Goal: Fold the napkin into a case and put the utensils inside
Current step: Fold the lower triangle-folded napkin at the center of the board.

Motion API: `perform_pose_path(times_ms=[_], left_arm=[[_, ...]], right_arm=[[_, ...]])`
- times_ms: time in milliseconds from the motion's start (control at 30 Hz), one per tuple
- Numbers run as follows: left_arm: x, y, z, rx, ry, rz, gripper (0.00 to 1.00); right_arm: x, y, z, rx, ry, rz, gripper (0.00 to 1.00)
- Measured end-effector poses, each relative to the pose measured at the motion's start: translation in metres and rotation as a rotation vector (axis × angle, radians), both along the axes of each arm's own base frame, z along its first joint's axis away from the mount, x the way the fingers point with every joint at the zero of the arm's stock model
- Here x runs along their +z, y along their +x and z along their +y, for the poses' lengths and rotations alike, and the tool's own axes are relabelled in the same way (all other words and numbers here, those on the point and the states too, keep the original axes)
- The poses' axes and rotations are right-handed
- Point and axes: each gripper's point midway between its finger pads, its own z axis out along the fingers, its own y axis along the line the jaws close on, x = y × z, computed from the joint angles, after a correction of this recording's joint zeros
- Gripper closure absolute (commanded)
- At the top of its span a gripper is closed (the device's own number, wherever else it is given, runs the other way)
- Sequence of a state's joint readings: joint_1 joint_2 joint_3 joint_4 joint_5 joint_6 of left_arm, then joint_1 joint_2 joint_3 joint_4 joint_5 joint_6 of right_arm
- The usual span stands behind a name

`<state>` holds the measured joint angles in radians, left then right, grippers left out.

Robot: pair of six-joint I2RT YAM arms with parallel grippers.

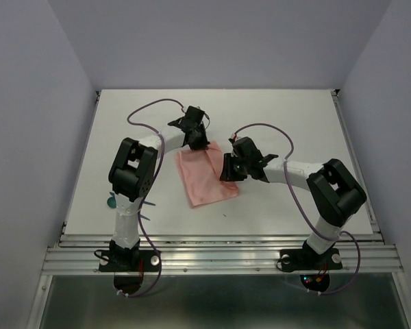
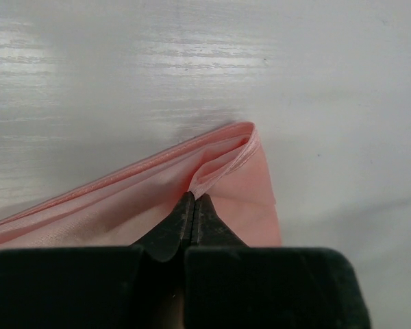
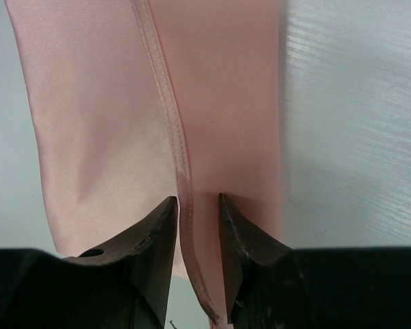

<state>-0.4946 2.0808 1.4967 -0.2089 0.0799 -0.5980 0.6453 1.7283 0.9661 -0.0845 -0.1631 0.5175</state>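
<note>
Pinching a folded corner of the napkin (image 2: pixel 240 192), the left gripper (image 2: pixel 194 203) has its fingers pressed together on the salmon-pink cloth at the far end of the sheet, where several layers bunch into a small ridge at the tips. The right gripper (image 3: pixel 195 204) sits at the cloth's right-hand edge with its jaws apart, a stitched hem running up between them without being clamped. Seen from above, the napkin lies flat near the middle of the white table (image 1: pixel 294 116), between the two arms, doubled into a rough rectangle but not yet a narrow case. The utensils (image 1: pixel 112 201), teal plastic, lie well apart from it beside the left arm's base, partly hidden by the arm.

The cloth looks thin, light and limp. With its slight sheen it may well slide on the smooth tabletop and sag from any single hold, and it is likely to keep a crease only loosely. The best purchase appears to be on hems and corners, where the layers stack thick enough for the fingers to bite, with both arms taking matching corners so the fold travels square rather than twisting.
</note>
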Motion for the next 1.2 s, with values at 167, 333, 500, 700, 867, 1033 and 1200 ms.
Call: perform_pose_path(times_ms=[167,333,500,700,867,1033,1200], left_arm=[[0.009,0.0,-0.001,-0.021,-0.02,-0.01,1.0],[0.01,-0.001,-0.001,-0.031,-0.03,-0.005,1.0],[0.011,-0.002,-0.002,-0.039,-0.036,0.001,1.0],[0.014,-0.001,-0.005,-0.046,-0.045,0.0,1.0],[0.017,-0.001,-0.006,-0.048,-0.049,0.001,1.0],[0.019,0.001,-0.007,-0.05,-0.054,-0.005,1.0],[0.021,0.001,-0.008,-0.053,-0.058,-0.006,1.0]], right_arm=[[0.002,-0.003,-0.002,0.0,-0.009,0.005,0.56],[0.008,-0.005,-0.006,0.007,-0.029,-0.015,0.5],[0.006,-0.01,-0.011,0.013,-0.11,-0.055,0.51],[-0.004,-0.025,-0.016,0.052,-0.247,-0.092,0.48],[-0.007,-0.03,-0.023,0.059,-0.324,-0.119,0.48],[-0.006,-0.029,-0.031,0.047,-0.381,-0.143,0.54],[-0.006,-0.033,-0.033,0.055,-0.429,-0.169,0.68]])
